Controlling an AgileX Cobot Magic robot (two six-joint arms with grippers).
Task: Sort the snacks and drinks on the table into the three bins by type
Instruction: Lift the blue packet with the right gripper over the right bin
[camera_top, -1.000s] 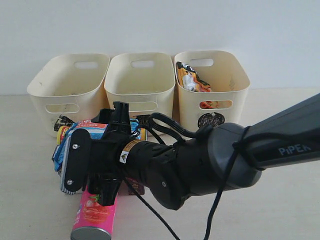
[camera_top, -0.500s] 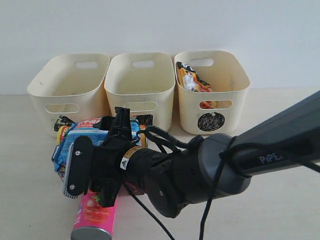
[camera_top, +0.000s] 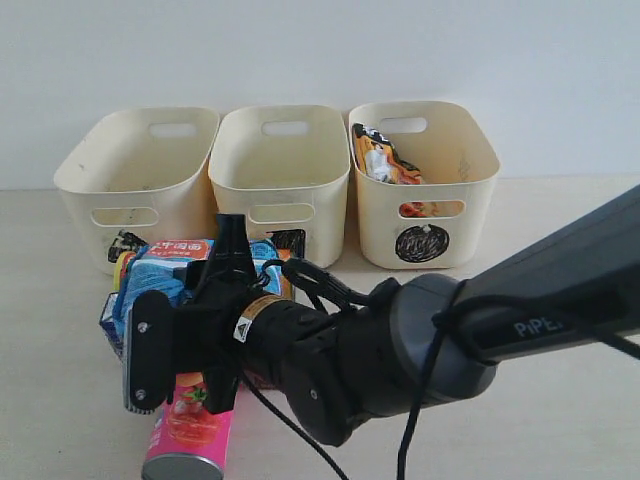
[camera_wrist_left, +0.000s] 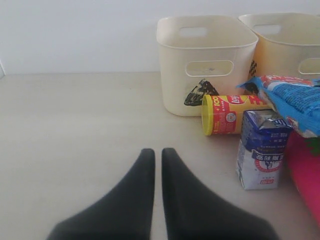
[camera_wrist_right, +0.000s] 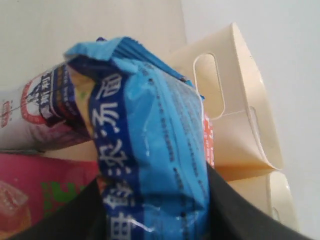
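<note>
At 9 o'clock in the exterior view, the right gripper (camera_top: 185, 345) is pinching the blue noodle pack (camera_top: 165, 268) close to the pink chip tube (camera_top: 190, 430), the three bins (camera_top: 300, 180) standing toward 12 o'clock. The left gripper (camera_wrist_left: 157, 152) is hovering over the table (camera_wrist_left: 75, 115), fingers pressed nearly together.

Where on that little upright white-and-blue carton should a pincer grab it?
Probably across its flat side faces at mid-height, approaching level from where the left pincer sits: the carton stands upright, that side is bare table, and the blue noodle pack crowds its top.
</note>
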